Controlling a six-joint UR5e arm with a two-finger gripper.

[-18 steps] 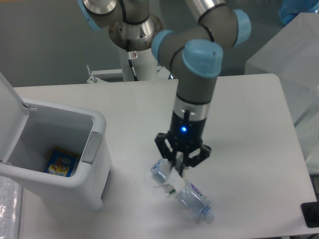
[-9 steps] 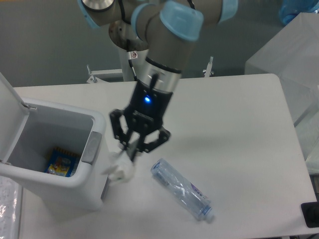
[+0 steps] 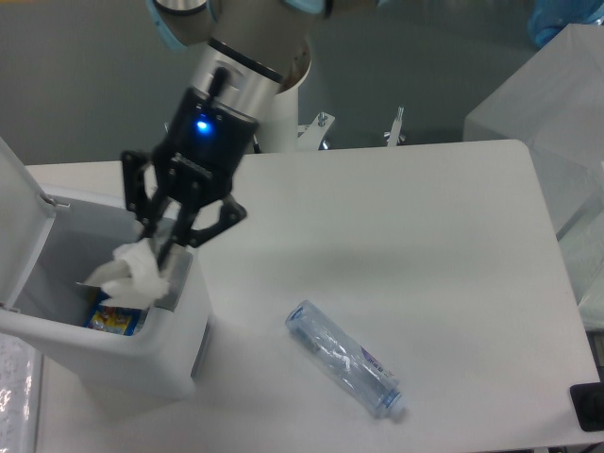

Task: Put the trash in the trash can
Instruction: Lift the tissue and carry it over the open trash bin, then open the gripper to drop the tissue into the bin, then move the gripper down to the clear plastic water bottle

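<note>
Nearest the camera, right of centre, the clear plastic bottle (image 3: 343, 358) lies on its side on the white table (image 3: 453, 245), slanting from upper left to lower right, its faint label toward the lower end. It has not moved since half a second ago, and I am now well apart from it.

Over on the left stands the white trash can (image 3: 113, 326), its flip lid (image 3: 17, 203) swung up and open at the far left edge. A colourful yellow and blue packet (image 3: 115, 311) lies at the bottom inside, as before.

My gripper (image 3: 173, 243) has travelled left and farther back since the earlier frame, from beside the can's right wall to a spot above its right rim, over the grey panel (image 3: 176, 276). My jaws are clenched on the crumpled whitish wrapper (image 3: 130, 274), which hangs below my fingertips (image 3: 168, 250) just over the open mouth of the can, at its right side. A blue light (image 3: 201, 126) glows on my wrist, and my arm (image 3: 247, 52) slants up toward the far right.
</note>
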